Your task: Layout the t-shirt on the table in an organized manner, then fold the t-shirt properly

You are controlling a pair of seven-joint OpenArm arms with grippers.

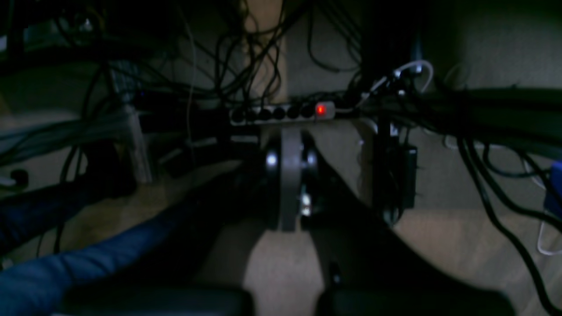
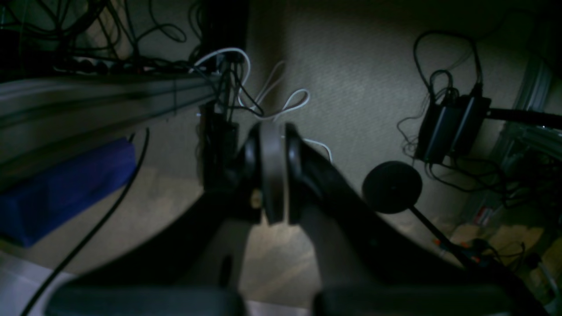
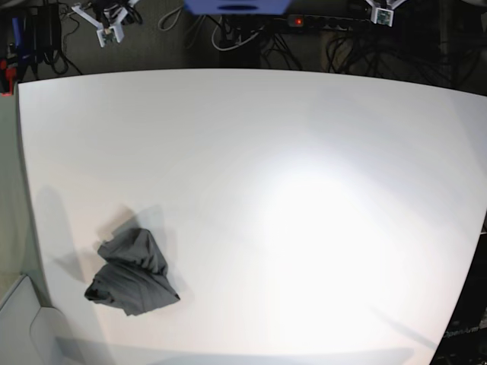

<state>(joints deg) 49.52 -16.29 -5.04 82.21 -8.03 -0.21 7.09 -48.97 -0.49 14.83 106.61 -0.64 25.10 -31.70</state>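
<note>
From the base view I see the t-shirt [image 3: 131, 271] lying in a crumpled heap on the table [image 3: 304, 190], close to the table's left edge and toward its near corner. It is bunched up, folds running over one another, with a peak at the top and a flatter lobe spreading toward the near side. I cannot make out sleeves or the neck label. The rest of the white surface stretches away from the shirt to the right and toward the far edge.

Neither arm reaches over the table in that view. Both wrist cameras look down at the carpeted floor below and behind the table instead.

In the left wrist view I have the left gripper [image 1: 290, 193] with its jaws pressed together — closed, nothing between them. Beyond it, a power strip [image 1: 283, 113] with a glowing red switch lies among tangled black cables, and something blue fills the lower left corner of that view; it is too blurred to name.

In the right wrist view the right gripper [image 2: 272, 173] is likewise closed on nothing. To its right I see a round black disc [image 2: 392, 187] on the floor and two black power bricks [image 2: 452, 128] — to its left, a blue block [image 2: 66, 188].
</note>
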